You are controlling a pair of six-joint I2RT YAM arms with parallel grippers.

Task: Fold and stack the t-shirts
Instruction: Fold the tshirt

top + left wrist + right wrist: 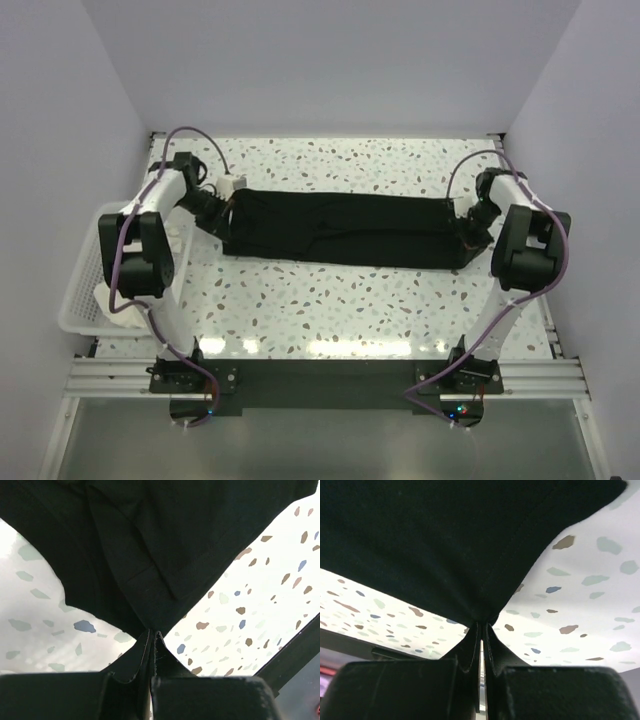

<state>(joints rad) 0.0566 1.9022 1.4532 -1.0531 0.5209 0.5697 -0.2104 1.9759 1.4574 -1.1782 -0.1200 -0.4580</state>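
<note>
A black t-shirt [345,228] stretches as a long band across the middle of the speckled table, held taut between both arms. My left gripper [226,208] is shut on the shirt's left end; in the left wrist view the black t-shirt [165,545] bunches into the closed tips of the left gripper [152,632]. My right gripper [470,225] is shut on the right end; the black t-shirt [445,540] fans out from the pinched tips of the right gripper [482,625]. White fabric [108,300] lies in the basket at the left.
A white lattice basket [85,270] hangs off the table's left edge beside the left arm. The speckled tabletop [330,300] runs between the shirt and the arm bases. White walls enclose the table on the left, back and right.
</note>
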